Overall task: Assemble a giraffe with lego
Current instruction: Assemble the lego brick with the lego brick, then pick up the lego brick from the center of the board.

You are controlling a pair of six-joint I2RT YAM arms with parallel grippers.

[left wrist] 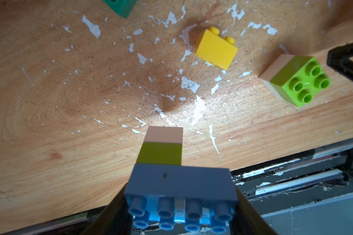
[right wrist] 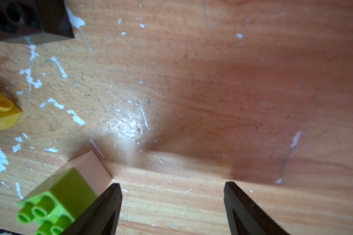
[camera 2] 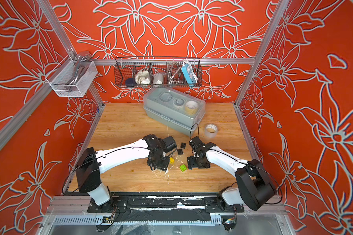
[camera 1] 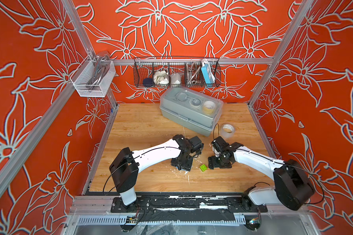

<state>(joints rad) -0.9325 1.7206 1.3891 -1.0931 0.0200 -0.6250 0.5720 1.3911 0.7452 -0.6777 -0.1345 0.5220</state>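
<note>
My left gripper (left wrist: pixel 180 213) is shut on a long blue brick (left wrist: pixel 179 183). Under that brick a lime brick (left wrist: pixel 160 153) and a white brick (left wrist: pixel 164 134) hang as one leg, just above the wooden table. A second lime-on-white stack (left wrist: pixel 293 81) stands upright on the table, also visible in a top view (camera 1: pixel 203 167). My right gripper (right wrist: pixel 172 189) is open and empty, and one of its fingers stands right beside that stack (right wrist: pixel 65 191). A yellow brick (camera 2: pixel 172 160), two black bricks (camera 2: pixel 183 145) and a dark green brick (left wrist: pixel 120 6) lie loose nearby.
A grey lidded plastic box (camera 1: pixel 190 114) and a roll of tape (camera 1: pixel 228 130) stand behind the arms. A wire basket (camera 1: pixel 176 72) hangs on the back rail and a white mesh basket (camera 1: pixel 92 79) on the left rail. White flecks are scattered over the table (camera 1: pixel 141 126).
</note>
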